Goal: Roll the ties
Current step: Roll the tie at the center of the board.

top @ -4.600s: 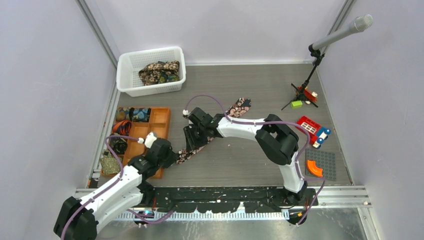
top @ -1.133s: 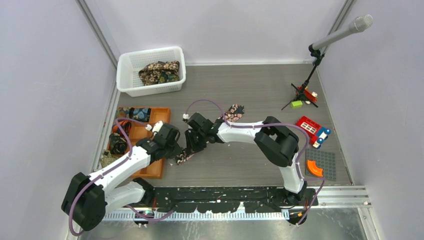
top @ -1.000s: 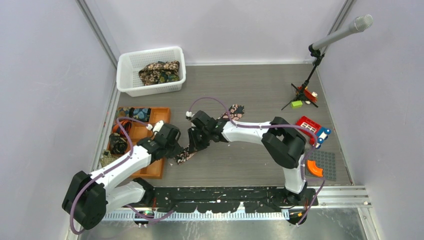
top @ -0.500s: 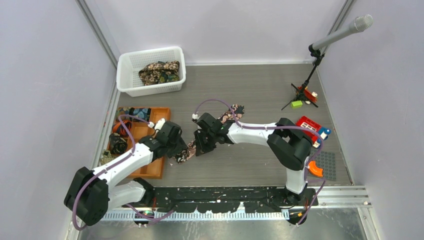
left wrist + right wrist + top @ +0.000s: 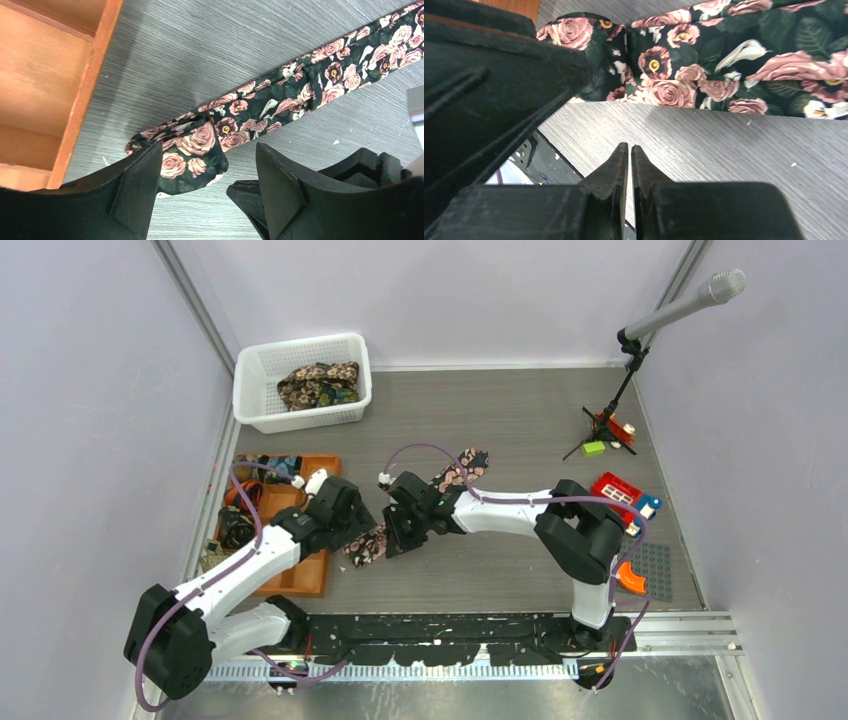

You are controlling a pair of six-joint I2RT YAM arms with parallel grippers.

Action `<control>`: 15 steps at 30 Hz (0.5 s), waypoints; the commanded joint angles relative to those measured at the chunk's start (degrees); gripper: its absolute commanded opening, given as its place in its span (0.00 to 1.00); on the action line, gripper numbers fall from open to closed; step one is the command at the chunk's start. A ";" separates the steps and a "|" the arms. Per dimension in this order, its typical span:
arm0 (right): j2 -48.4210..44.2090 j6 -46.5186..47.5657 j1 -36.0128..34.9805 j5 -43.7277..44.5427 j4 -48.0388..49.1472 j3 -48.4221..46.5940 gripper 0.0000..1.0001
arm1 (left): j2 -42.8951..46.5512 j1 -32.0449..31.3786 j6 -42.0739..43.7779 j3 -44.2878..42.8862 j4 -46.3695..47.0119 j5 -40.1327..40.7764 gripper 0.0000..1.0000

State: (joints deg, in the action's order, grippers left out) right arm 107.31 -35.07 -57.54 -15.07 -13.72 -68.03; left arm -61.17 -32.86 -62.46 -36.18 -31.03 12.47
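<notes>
A black tie [image 5: 455, 472] with pink roses lies slantwise on the grey table, and its near end [image 5: 197, 150] is folded over itself. My left gripper [image 5: 207, 192] is open and straddles that folded end; its left finger [image 5: 135, 190] covers the fold's edge, and nothing is pinched. My right gripper [image 5: 630, 148] is shut and empty, its tips on bare table just beside the tie [image 5: 704, 75], close to the left gripper [image 5: 360, 533]. More ties [image 5: 318, 385] lie bunched in the white basket [image 5: 255, 390].
The orange tray [image 5: 318, 478] stands immediately left of the left gripper, with rolled ties [image 5: 280, 468] in its far compartments. A microphone stand [image 5: 620, 390], a red toy [image 5: 622, 498] and a grey baseplate [image 5: 650, 560] sit at the right.
My left gripper has opened and released the tie's folded end, which now rests on the table. Both grippers have shifted slightly right with the tie; the right one has closed.
</notes>
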 commanded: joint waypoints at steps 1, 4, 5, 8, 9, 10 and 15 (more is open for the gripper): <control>-3.37 -1.37 -1.22 0.91 2.35 0.28 0.13 | 2.29 0.34 3.19 -3.52 -4.89 5.23 0.70; -3.59 -1.57 -2.27 1.44 2.55 0.26 0.13 | 2.50 1.45 6.10 -5.19 -7.54 7.16 0.67; -3.62 -1.62 -2.57 1.80 2.87 0.31 0.13 | 2.33 2.41 7.43 -5.62 -7.96 7.10 0.65; -3.31 -2.44 -3.69 2.42 4.25 0.74 0.13 | 0.52 6.29 11.78 -6.99 -8.61 4.75 0.57; -3.14 -2.84 -4.02 2.52 5.00 1.02 0.13 | -0.51 7.37 13.29 -7.49 -8.61 3.77 0.54; -2.89 -3.16 -4.46 2.58 5.66 1.07 0.13 | -1.79 8.35 14.79 -8.08 -8.88 2.70 0.51; -0.60 -4.15 -6.26 3.46 6.76 0.21 0.13 | -10.17 10.59 21.56 -11.49 -9.81 -0.73 0.36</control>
State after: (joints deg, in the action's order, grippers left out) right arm 107.28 -37.80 -62.37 -13.34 -10.48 -67.26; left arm -66.24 -23.35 -48.73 -44.29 -39.05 14.87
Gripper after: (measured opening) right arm 0.125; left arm 0.406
